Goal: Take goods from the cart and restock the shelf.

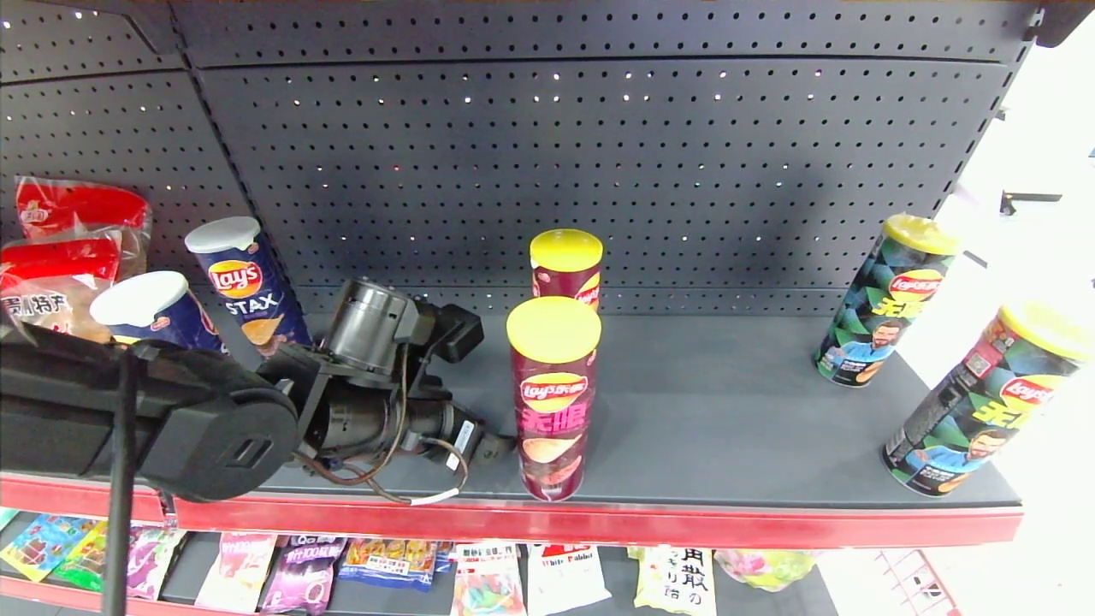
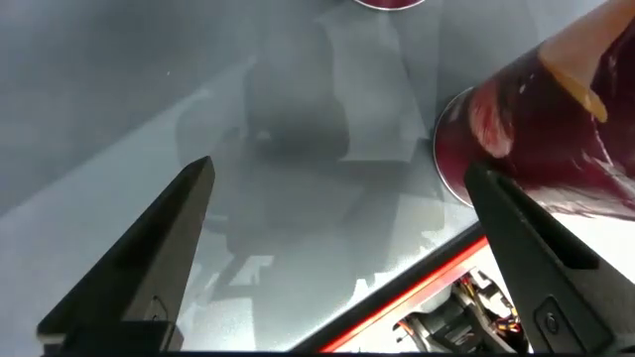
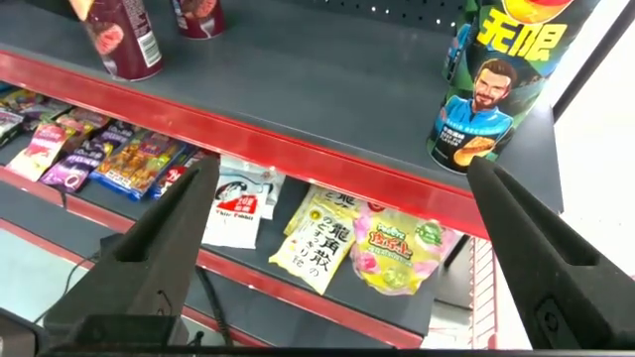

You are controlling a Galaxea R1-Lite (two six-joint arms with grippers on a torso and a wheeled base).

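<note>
I read this as the tail of a placement. The maroon can (image 1: 552, 398) stands upright on the shelf (image 1: 727, 411), near its red front edge and just in front of a second maroon can (image 1: 566, 269). My left gripper (image 2: 337, 171) sits low over the shelf deck, just left of that can, jaws spread wide and holding nothing. One finger lies close beside the can's base; I can't tell if it touches. The next move, I judge, calls for backing the left arm out toward me without brushing the can, then going to the cart. My right gripper (image 3: 342, 169) hangs in front of the shelf edge near the green can (image 3: 491, 89), spread and empty.
</note>
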